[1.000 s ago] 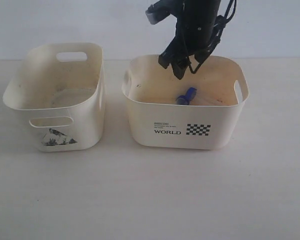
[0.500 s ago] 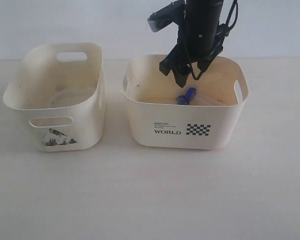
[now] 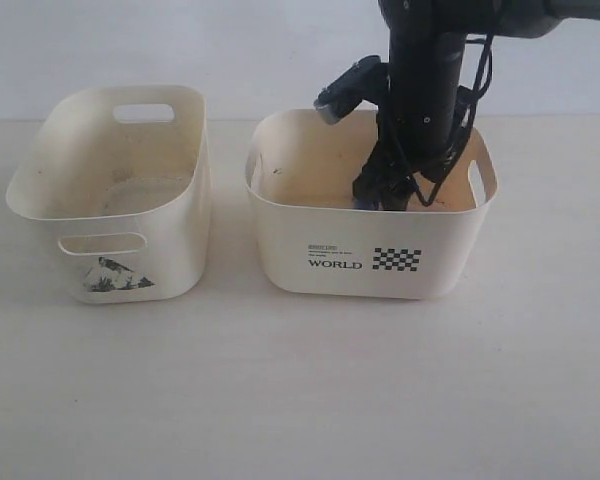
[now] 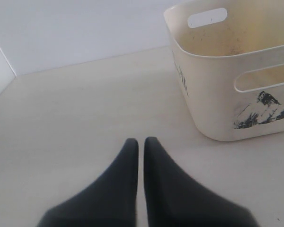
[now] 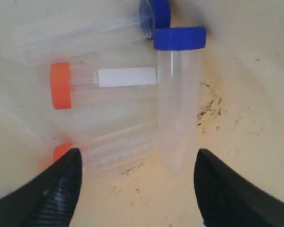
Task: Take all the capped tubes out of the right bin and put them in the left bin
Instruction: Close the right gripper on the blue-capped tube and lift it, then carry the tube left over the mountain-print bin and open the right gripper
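The right fingers (image 5: pixel 47 194) are hanging spread wide inside the right bin (image 3: pixel 280 225), pinching nothing, one on either side of the capped tubes (image 5: pixel 132 94) lying on the bin's floor. Between them a blue-capped tube (image 5: pixel 176 104) is pointing its tip toward the fingers. Beside it an orange-capped tube (image 5: pixel 109 78) is showing a blank white label, another blue cap (image 5: pixel 158 13) is peeking in beyond, and a second orange cap (image 5: pixel 61 151) seems to be sitting near one finger.

The left fingers (image 4: pixel 118 189) are pressed together, holding nothing, above the table (image 4: pixel 75 104) near the left bin (image 4: pixel 213 94). No tube is showing in that bin, so the task appears to be only starting, with every tube waiting to be carried over.

The right bin is displaying "WORLD" (image 3: pixel 335 265) beside a checkered patch (image 3: pixel 395 259); the smaller print above is unreadable. The left bin is carrying a dark mountain picture (image 3: pixel 115 276).
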Available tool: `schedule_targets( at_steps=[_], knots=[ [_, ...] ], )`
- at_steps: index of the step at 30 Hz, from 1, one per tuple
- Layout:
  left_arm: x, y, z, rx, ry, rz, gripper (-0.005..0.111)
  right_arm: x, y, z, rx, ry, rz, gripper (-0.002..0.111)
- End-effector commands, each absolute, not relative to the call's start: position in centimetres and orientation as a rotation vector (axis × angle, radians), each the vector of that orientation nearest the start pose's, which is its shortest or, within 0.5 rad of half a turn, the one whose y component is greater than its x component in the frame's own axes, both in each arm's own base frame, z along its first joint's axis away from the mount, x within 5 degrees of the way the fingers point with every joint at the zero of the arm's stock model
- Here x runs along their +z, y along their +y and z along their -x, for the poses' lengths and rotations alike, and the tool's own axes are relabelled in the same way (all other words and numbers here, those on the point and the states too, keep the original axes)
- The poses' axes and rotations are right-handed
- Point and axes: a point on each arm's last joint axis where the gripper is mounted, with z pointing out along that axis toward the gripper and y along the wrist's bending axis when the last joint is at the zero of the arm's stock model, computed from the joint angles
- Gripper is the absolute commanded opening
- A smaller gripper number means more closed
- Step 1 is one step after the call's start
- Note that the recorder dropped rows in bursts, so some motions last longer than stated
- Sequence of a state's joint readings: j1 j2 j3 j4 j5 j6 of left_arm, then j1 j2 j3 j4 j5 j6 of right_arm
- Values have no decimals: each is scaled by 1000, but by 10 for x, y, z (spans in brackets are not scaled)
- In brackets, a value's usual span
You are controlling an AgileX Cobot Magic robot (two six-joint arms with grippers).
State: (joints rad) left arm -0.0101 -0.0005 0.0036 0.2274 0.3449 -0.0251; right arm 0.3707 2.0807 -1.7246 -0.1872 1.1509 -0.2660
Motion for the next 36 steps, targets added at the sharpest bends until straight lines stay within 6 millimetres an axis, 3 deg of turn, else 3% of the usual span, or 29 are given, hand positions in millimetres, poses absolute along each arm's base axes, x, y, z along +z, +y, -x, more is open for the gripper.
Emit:
schedule_targets(
  at_steps=[1,11,16,18,21,22,25,31,36],
  knots=[
    [183,6,-54,190,1816,-120,4,211,142,-415,-298,2741,1070,64],
    [183,6,-54,190,1816,-120,4,179,143,-426,-332,2740,1106,64],
    [183,6,-54,190,1816,-120,4,162,129,-433,-340,2786,1064,63],
    [183,6,-54,190,1816,-120,4,162,127,-434,-334,2791,1054,50],
    [183,6,-54,190,1816,-120,4,162,129,-434,-307,2786,1041,8],
    [183,6,-54,190,1816,-120,4,163,129,-433,-308,2797,1031,0],
    [183,6,-54,190,1816,-120,4,181,128,-430,-305,2797,966,0],
    [183,6,-54,190,1816,-120,4,244,132,-414,-292,2670,903,0],
    [183,6,-54,190,1816,-120,4,297,164,-388,-95,2470,988,0]
  ],
)
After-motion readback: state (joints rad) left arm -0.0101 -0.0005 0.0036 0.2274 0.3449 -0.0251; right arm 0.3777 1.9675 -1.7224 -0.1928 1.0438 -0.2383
